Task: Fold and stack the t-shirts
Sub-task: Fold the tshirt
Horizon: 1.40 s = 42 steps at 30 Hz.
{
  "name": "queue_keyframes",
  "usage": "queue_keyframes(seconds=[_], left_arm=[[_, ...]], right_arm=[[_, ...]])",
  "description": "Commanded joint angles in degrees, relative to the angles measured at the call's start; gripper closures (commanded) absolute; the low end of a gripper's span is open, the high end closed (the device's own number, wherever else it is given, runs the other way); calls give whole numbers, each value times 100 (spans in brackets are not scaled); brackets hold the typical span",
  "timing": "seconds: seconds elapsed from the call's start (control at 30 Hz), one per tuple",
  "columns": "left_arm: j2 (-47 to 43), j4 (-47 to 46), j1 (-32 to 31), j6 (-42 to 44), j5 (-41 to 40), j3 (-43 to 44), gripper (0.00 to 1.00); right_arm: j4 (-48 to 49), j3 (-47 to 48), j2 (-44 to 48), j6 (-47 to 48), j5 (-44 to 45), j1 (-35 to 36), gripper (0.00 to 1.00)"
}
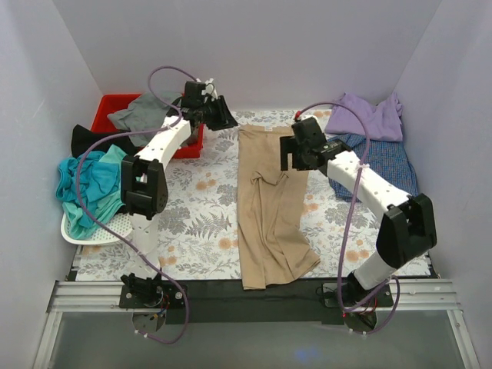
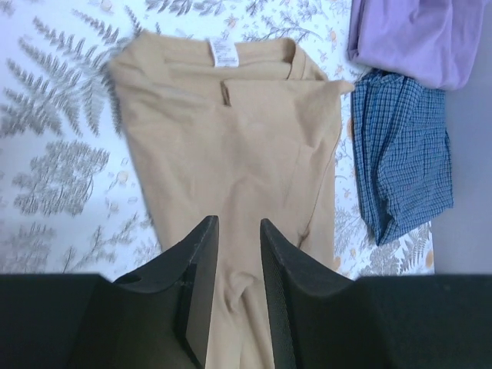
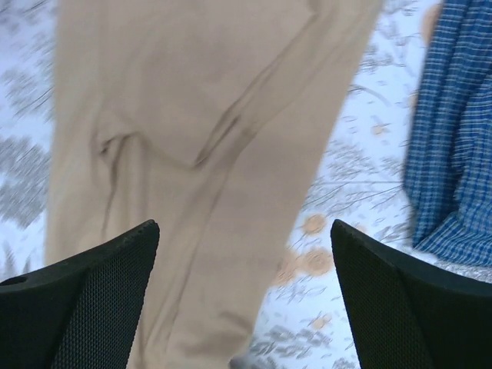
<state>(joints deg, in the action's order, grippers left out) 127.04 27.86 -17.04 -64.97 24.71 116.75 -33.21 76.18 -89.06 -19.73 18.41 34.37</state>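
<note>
Tan-beige soft cloth t-shirt point(image 1: 265, 207) lies as a long narrow strip down the middle of the flower-printed table point(image 1: 200, 223), collar at the far end, seemingly laid so for a crosswise fold. Left hand point(image 2: 238, 227) hovers near the collar end, fingers narrowly apart and empty; right hand point(image 3: 244, 231) hangs over the shirt's right edge, spread wide, gripping nothing. Bare table flanks both long edges, though the blue-checked cloth shirt point(image 1: 384, 165) and lavender cloth shirt point(image 1: 369, 115) lie near on the right
</note>
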Motion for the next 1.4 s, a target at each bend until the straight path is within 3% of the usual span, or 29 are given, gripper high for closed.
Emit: queue_keyframes(seconds=[0.0, 0.03, 0.13, 0.23, 0.53, 0.9, 1.37], left_arm=[[-802, -252, -107, -130, -115, -1376, 73], [-1039, -385, -107, -156, -159, -1679, 73], [-1682, -684, -107, -157, -309, -2575, 73], [-1894, -712, -107, -130, -371, -2876, 73], [-1525, -703, -107, -139, -19, -2675, 73], [-1235, -615, -107, -95, 95, -2534, 74], [-1112, -606, -107, -112, 174, -2490, 74]], right_arm=[[857, 29, -375, 223, -740, -815, 5], [1443, 37, -567, 250, -960, -966, 6], [1956, 335, -1225, 259, -1603, -1475, 12], [2134, 958, -1972, 303, -2200, -1810, 21], [2240, 2541, -3547, 303, -3308, -2162, 33], [1907, 2612, -3830, 355, -3380, -2277, 45], [1502, 2287, -3909, 531, -3186, -2286, 46]])
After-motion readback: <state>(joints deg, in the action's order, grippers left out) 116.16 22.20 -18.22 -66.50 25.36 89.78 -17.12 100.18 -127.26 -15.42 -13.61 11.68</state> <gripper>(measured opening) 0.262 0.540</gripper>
